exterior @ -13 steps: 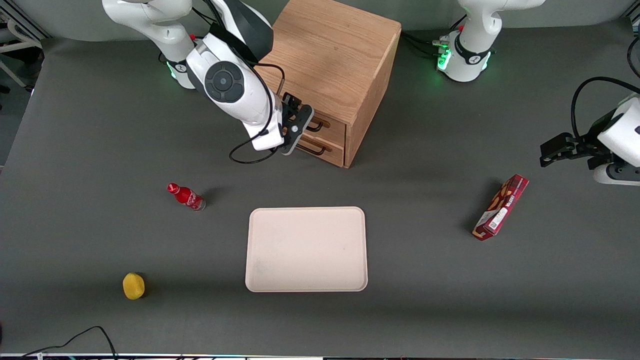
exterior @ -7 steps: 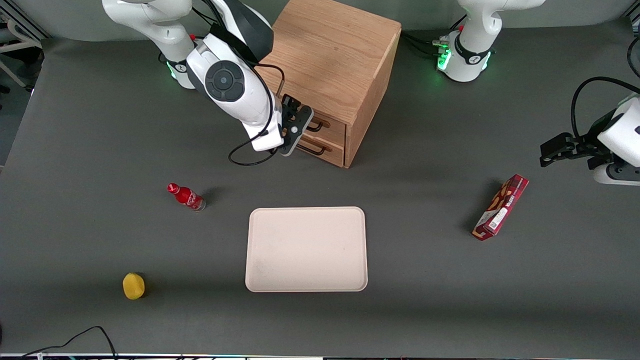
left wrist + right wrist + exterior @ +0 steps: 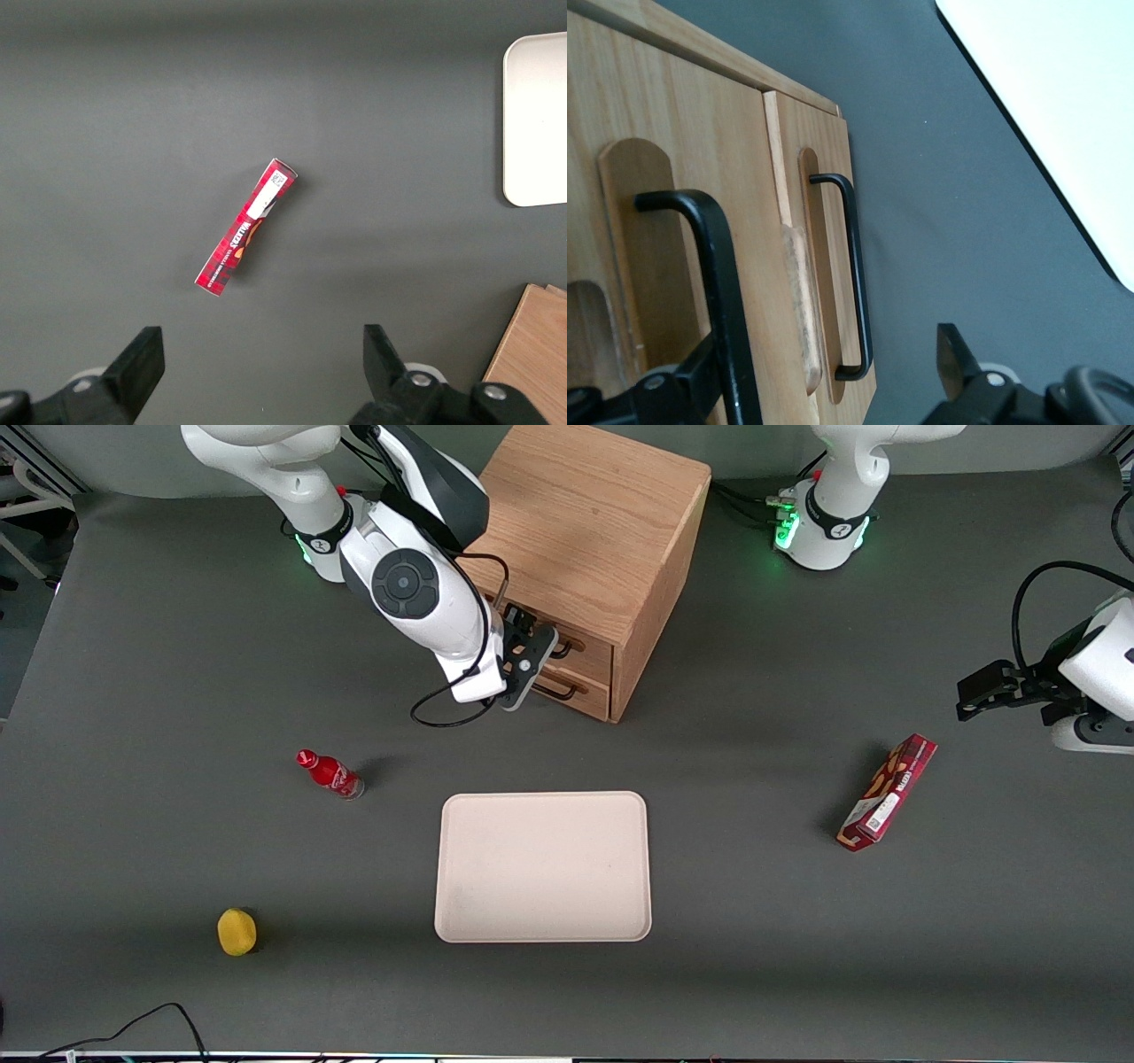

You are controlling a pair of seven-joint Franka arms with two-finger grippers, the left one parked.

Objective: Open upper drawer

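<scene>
My gripper (image 3: 523, 662) hangs spread at the upper drawer (image 3: 580, 648) handle (image 3: 713, 266) (nothing pinched); closing early, I'd miss the bar.

**No legible writing**

The red box (image 3: 887, 792), lying toward the parked arm's end of the table from the tray (image 3: 542, 930), carries white lettering and a white label (image 3: 270, 190) with a small code, none of it readable. The red bottle (image 3: 330, 773), toward the working arm's end from the tray, bears white script too small to make out. The gripper (image 3: 523, 660), fingers apart, is at the cabinet's drawer fronts.
</scene>
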